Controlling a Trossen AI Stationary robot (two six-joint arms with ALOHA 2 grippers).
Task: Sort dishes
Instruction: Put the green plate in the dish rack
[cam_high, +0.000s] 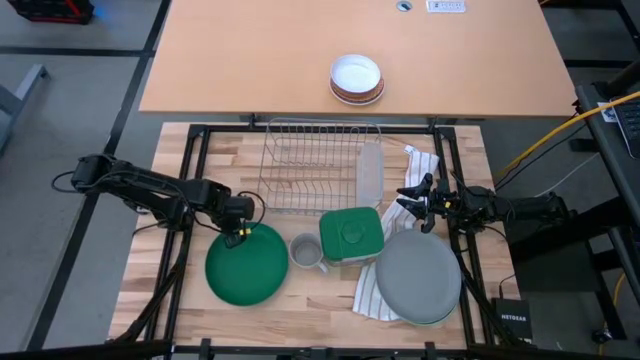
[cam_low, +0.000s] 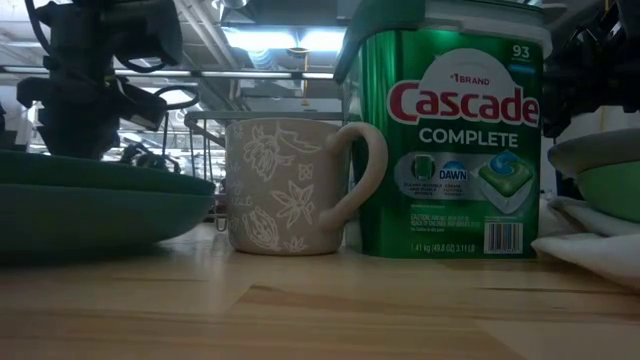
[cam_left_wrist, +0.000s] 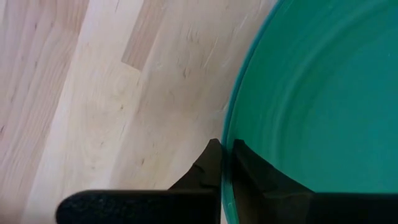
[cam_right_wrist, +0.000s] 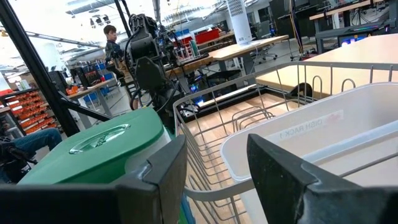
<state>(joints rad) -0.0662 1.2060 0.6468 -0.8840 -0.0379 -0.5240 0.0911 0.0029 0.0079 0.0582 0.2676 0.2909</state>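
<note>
We see the left claw (cam_high: 240, 232) pinching the round dark green plate (cam_high: 247, 265) at its twelve-o'clock rim on the wooden tabletop (cam_high: 310, 308); the right claw (cam_high: 415, 207) is partly open at twelve o'clock of the round grey plate (cam_high: 418, 277).

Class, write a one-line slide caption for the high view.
Left gripper grips the dark green plate's rim; open right gripper waits above the grey plate.

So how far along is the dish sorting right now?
Nothing looks done: the rack holds no plates. In hand: the left gripper has its fingers either side of the green plate's rim. Left: the grey plate, with the open right gripper above it.
</note>
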